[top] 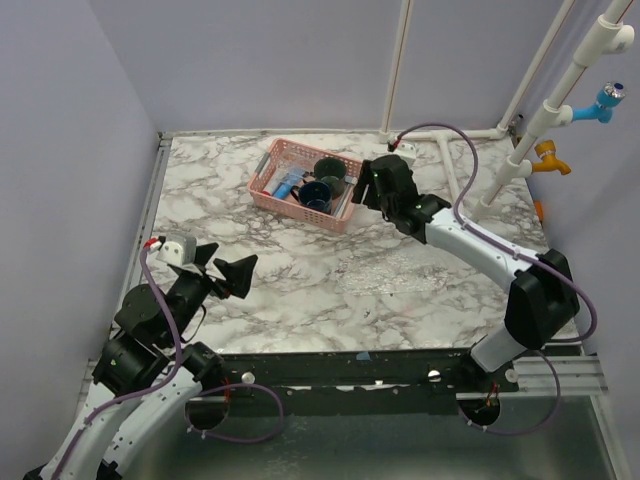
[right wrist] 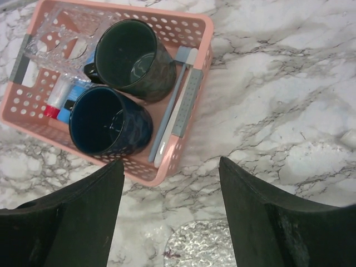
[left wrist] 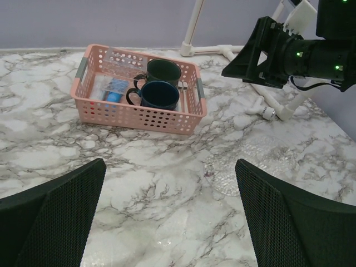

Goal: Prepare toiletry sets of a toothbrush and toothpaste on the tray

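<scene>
Right wrist shows toothbrush (right wrist: 166, 111) in basket (right wrist: 167, 19).

Left arm (top: 160, 305): folded close to own base at near-left corner; wrist raised, aimed forward and right.
Left hand (top: 228, 266): fingers spread wide, nothing between them.
Right arm (top: 480, 247): stretched far forward and left, elbow bent above own base.
Right hand (top: 372, 186): tilted downward, fingers parted, empty.

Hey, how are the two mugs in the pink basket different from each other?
The navy mug is deep blue; the dark green mug is green-black. From the top camera, the navy mug sits in front, the dark green mug behind it. Both stand upright, empty, inside the pink basket.
</scene>
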Tool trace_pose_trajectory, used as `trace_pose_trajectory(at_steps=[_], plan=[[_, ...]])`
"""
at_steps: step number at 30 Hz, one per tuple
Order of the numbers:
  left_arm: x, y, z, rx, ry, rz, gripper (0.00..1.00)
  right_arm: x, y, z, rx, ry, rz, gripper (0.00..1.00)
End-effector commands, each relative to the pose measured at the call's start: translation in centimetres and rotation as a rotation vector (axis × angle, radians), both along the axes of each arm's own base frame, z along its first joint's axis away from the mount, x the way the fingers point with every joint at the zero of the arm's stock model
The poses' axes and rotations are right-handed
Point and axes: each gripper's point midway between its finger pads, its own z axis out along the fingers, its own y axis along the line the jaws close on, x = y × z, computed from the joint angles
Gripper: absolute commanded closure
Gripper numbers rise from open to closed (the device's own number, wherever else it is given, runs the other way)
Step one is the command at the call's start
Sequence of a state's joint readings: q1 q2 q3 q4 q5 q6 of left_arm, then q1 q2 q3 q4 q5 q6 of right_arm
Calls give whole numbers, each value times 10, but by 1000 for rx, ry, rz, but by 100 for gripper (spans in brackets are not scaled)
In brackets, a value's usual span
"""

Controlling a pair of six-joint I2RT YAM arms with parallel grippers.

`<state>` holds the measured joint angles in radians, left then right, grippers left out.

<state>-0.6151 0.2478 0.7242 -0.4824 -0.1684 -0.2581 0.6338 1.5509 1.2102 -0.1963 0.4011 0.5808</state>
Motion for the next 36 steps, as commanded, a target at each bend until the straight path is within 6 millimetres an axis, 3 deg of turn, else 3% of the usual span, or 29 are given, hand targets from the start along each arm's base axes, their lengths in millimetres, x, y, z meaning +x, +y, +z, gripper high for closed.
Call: trace_pose_trajectory(at_steps=[1,6,13,23,36], plan=[[2,1,-8,12,32,11,1,18,-2,-8,-59,23,-79,29],[2,1,-10,14,38,14,1,35,13,-29,-53,78,-102,34],[0,0,-8,6,32,1,1,57,18,-49,-115,148,-166,39],[-2,-3,-8,5,32,-17,1,65,4,-81,-146,222,-215,42],[-1,-4,-10,12,40,-20,1,77,8,-109,-113,276,-214,53]])
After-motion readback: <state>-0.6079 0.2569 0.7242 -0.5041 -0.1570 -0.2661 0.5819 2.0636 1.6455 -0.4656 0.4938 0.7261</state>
